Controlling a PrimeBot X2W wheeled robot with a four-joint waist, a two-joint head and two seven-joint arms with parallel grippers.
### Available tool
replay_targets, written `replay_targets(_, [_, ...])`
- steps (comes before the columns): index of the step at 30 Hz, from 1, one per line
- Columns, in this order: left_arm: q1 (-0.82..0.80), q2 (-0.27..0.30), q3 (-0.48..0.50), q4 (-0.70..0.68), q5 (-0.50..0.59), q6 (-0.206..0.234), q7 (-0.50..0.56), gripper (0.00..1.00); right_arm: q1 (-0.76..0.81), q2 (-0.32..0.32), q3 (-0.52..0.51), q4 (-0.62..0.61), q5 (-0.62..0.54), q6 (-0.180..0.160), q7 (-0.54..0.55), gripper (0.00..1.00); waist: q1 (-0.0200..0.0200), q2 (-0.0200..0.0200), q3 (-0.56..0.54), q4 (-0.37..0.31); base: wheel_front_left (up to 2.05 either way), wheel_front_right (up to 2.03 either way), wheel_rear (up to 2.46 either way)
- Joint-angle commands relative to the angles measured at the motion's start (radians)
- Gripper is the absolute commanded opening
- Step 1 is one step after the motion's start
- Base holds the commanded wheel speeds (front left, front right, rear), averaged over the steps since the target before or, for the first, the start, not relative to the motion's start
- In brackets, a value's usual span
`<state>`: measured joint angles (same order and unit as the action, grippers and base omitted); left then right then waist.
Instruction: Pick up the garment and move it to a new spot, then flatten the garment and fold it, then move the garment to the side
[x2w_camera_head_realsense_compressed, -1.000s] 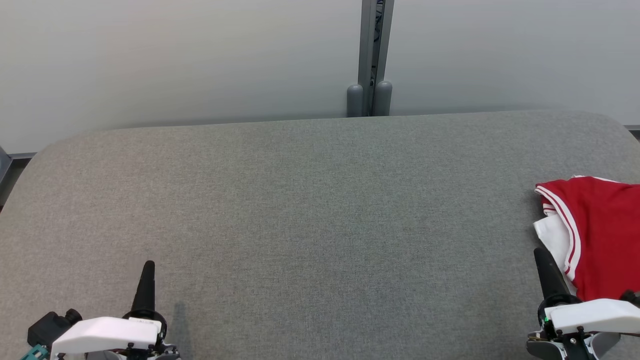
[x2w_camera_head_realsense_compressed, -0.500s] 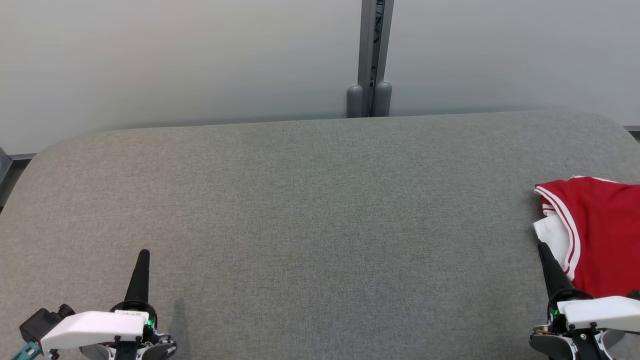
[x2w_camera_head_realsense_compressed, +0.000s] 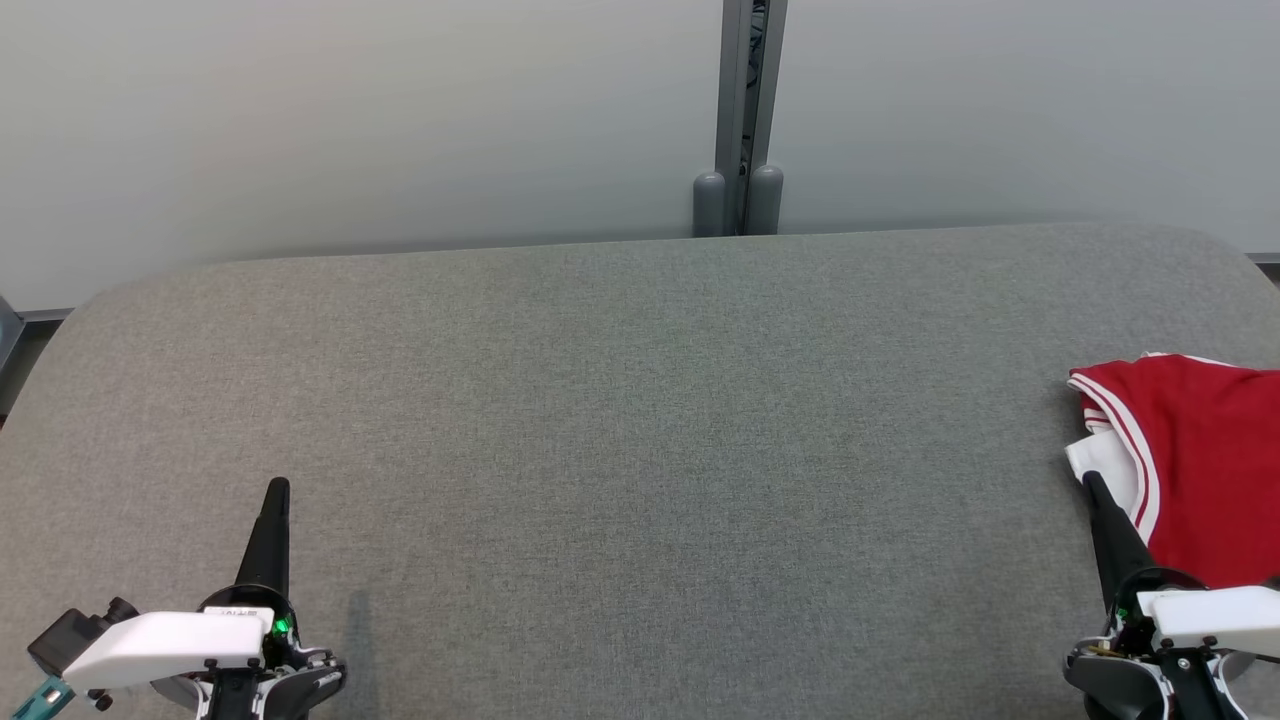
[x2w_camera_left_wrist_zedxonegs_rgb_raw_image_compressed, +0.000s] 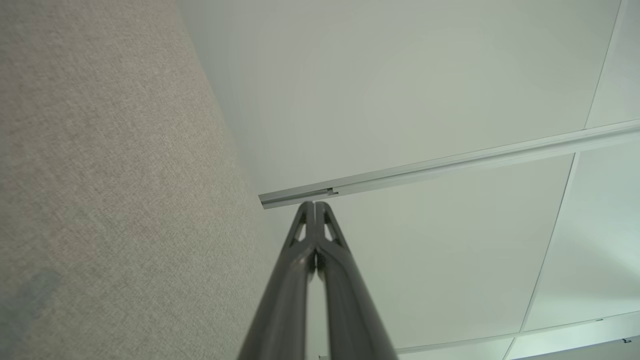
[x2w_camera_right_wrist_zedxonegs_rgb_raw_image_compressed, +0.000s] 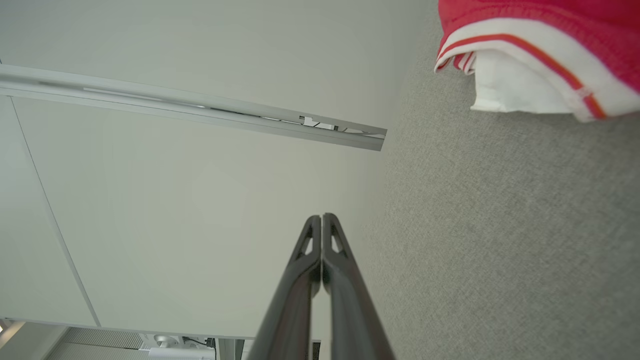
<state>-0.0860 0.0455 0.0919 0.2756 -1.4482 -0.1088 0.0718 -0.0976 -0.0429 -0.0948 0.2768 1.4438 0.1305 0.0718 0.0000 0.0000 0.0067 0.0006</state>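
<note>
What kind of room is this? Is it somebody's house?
Probably a lab or office test space, not a house: a big grey fabric-covered table, plain pale wall panels joined by a metal post, and one red-and-white garment at the table's edge.

A grey fabric-covered surface (x2w_camera_head_realsense_compressed: 640, 450) with rounded far corners spreads from 9 to 3 o'clock. Behind it stand 2 pale wall panels (x2w_camera_head_realsense_compressed: 350, 120), joined at 12 o'clock by a grey metal post (x2w_camera_head_realsense_compressed: 745, 90). The light is soft and even.
</note>
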Motion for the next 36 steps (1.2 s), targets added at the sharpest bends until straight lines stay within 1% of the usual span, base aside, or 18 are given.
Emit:
replay_targets(1, [-0.017, 0.006, 0.007, -0.009, -0.021, -0.006, 0.007, 0.00, -0.014, -0.010, -0.006, -0.009, 0.019, 0.000, 0.008, 0.00, 0.0000, 0.0000, 0.000, 0.000, 0.00, 0.00, 0.00])
replay_targets(20, [-0.032, 0.007, 0.024, -0.033, -0.159, -0.025, 0.043, 0.00, -0.015, -0.012, -0.020, -0.034, 0.166, 0.000, 0.044, 0.00, 0.0000, 0.0000, -0.003, -0.001, 0.00, 0.00, 0.00])
replay_targets(36, [-0.030, 0.007, 0.025, -0.033, -0.165, -0.025, 0.046, 0.00, -0.015, -0.012, -0.021, -0.035, 0.170, 0.000, 0.046, 0.00, 0.0000, 0.0000, -0.004, -0.001, 0.00, 0.00, 0.00])
